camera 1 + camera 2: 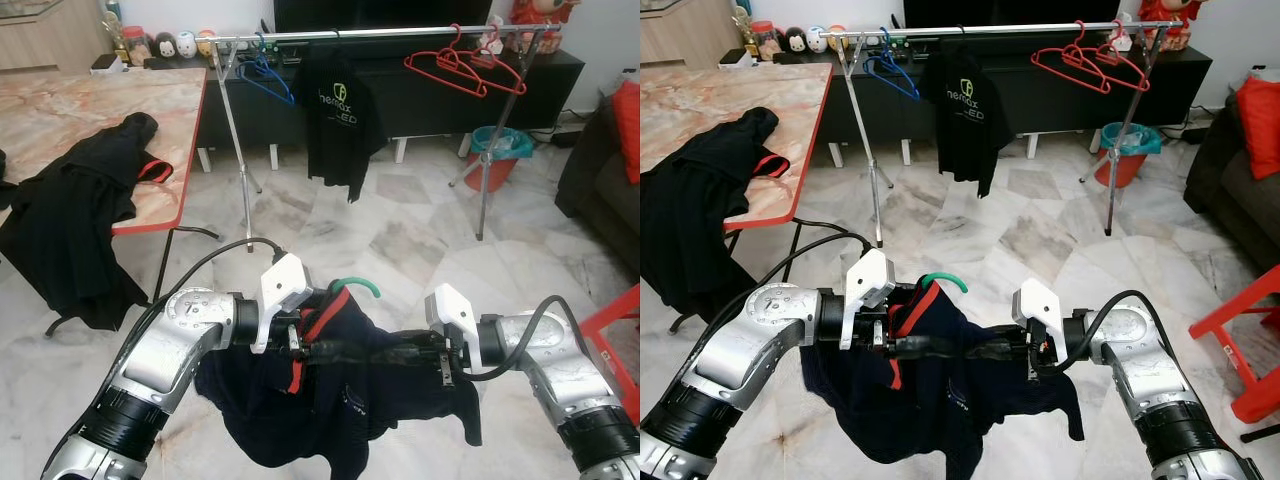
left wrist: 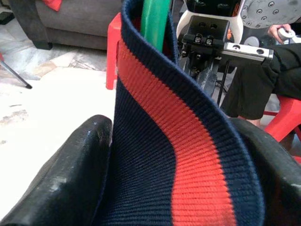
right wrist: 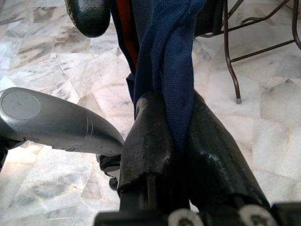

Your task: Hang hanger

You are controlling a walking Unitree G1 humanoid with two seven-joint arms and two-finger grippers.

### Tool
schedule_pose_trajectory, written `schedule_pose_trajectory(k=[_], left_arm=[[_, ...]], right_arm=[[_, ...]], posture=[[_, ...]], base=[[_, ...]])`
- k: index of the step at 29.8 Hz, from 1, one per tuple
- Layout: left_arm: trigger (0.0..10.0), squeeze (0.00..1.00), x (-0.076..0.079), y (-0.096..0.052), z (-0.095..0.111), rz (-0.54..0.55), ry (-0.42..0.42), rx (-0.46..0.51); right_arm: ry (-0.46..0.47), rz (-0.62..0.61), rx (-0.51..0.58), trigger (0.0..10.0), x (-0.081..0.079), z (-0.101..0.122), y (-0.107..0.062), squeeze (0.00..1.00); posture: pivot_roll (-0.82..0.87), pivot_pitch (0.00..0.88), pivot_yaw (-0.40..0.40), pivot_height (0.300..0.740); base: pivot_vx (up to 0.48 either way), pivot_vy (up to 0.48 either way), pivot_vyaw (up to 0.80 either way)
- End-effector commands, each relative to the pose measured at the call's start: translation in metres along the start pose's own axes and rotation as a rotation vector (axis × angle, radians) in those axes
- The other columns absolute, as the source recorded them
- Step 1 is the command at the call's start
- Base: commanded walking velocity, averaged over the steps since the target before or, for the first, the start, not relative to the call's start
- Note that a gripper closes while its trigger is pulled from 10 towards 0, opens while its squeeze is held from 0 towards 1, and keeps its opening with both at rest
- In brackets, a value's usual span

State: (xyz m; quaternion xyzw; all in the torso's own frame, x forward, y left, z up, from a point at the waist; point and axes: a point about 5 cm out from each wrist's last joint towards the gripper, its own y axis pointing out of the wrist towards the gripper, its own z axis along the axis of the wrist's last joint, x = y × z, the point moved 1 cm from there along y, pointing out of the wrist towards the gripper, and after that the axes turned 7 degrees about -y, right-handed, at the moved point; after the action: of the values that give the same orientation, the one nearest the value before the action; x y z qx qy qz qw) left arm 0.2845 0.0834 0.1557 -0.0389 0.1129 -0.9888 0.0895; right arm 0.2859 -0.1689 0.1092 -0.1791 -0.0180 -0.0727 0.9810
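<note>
Low in front of me, between both grippers, is a navy shirt (image 1: 335, 405) with a red-striped collar (image 2: 188, 155). A green hanger (image 1: 358, 286) sits inside it, its hook poking out above the collar. My left gripper (image 1: 312, 347) is open, with the collar between its spread black fingers (image 2: 61, 183). My right gripper (image 1: 398, 352) is shut on a bunched fold of navy cloth (image 3: 174, 70) at the shirt's shoulder. The silver clothes rail (image 1: 390, 33) stands across the room, well beyond both grippers.
The rail carries a black T-shirt (image 1: 338, 110), a blue hanger (image 1: 265, 75) and red hangers (image 1: 465, 65). A marble table (image 1: 90, 110) with a black garment (image 1: 80, 200) is to my left. At right are a teal basket (image 1: 500, 152), a red stool (image 1: 615, 320) and a person's hand (image 2: 277, 32).
</note>
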Motion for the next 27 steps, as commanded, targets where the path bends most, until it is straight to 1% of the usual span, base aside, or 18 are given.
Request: schedule_pose_trajectory(k=[1,6,11,20,27], left_arm=[[0.0,0.00,0.001,0.001,-0.007,-0.006,0.000,-0.038],[0.0,0.00,0.000,-0.002,-0.006,-0.004,-0.003,-0.041],[0.0,0.00,0.000,-0.002,-0.006,-0.011,-0.001,-0.043],[0.0,0.00,0.000,-0.009,-0.011,-0.008,-0.004,-0.076],[0.0,0.00,0.000,-0.010,-0.011,-0.016,-0.006,-0.075]], right_arm=[[-0.060,0.000,0.058,10.0,0.003,0.017,0.000,0.00],[-0.060,-0.001,0.058,10.0,0.004,0.017,0.000,0.00],[-0.060,-0.002,0.059,10.0,0.004,0.017,0.000,0.00],[-0.057,-0.009,0.056,10.0,0.004,0.016,-0.001,0.00],[-0.057,-0.007,0.059,10.0,0.004,0.017,0.000,0.00]], posture=[[0.05,0.000,0.002,0.740],[0.05,0.000,0.002,0.740],[0.05,0.000,0.004,0.740],[0.05,0.004,0.006,0.740],[0.05,0.004,0.005,0.740]], base=[[0.000,0.000,0.00],[0.000,0.000,0.00],[0.000,0.000,0.00],[0.000,0.000,0.00],[0.000,0.000,0.00]])
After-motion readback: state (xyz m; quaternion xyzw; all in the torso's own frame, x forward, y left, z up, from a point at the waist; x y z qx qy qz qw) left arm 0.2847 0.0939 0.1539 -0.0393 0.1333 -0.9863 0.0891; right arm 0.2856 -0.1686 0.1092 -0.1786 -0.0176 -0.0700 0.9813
